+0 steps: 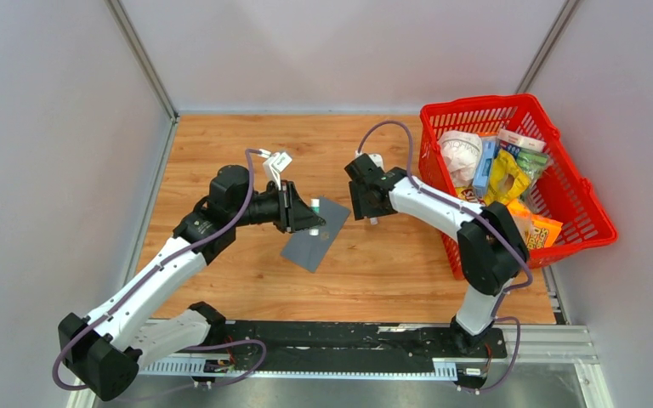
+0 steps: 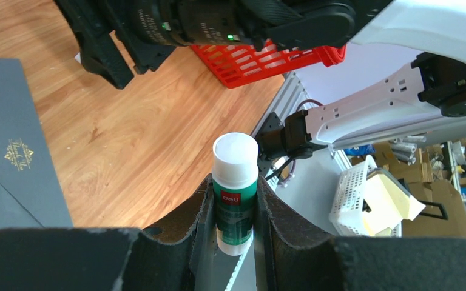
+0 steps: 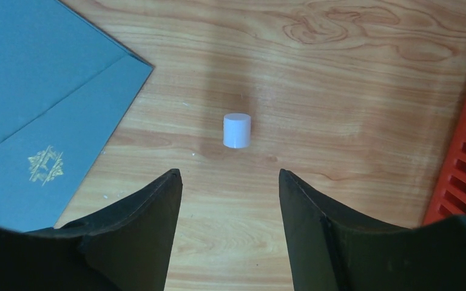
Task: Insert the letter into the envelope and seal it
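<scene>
The table [image 1: 221, 144] carries a red basket [image 1: 599, 225] at the right of the top view and the grey envelope [image 1: 310, 242] at centre. The left end effector [image 2: 235, 182] is clamped on a glue stick [image 2: 235, 203]. The right end effector [image 3: 229, 176], fingers apart, hangs over a white cap [image 3: 237, 130].

The top camera looked down on the envelope [image 1: 323, 234] from high behind. Both wrist cameras sat close beside it; all three shared it.
</scene>
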You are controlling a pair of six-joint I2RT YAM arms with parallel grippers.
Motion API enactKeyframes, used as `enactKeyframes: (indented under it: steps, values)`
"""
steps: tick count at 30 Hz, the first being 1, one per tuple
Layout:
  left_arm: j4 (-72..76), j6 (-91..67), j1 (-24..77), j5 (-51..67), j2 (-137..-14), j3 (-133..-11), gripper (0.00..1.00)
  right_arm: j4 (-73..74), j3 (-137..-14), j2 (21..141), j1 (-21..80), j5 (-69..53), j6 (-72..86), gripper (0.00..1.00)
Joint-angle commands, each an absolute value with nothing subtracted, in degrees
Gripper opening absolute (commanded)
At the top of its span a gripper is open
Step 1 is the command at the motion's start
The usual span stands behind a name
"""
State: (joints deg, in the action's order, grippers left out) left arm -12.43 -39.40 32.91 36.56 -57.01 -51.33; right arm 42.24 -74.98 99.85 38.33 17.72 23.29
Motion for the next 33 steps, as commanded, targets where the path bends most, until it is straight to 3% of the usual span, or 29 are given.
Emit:
enactKeyframes:
  steps: [1, 19, 33]
  values:
    - [-13.1, -37.2, 32.9, 38.1, -56.0, -52.3, 0.00, 39.2, -77.3, 102.8, 37.7, 17.0, 21.4, 0.63]
    - [-13.1, -37.1, 32.9, 37.7, -57.0, -52.9, 0.00, 34.3, -75.5, 107.4, 32.9, 9.0, 20.5, 0.52]
    - [-13.1, -37.2, 32.9, 37.6, -58.0, -53.6, 0.00, 34.6, -76.3, 109.6, 31.5, 6.5, 20.7, 0.50]
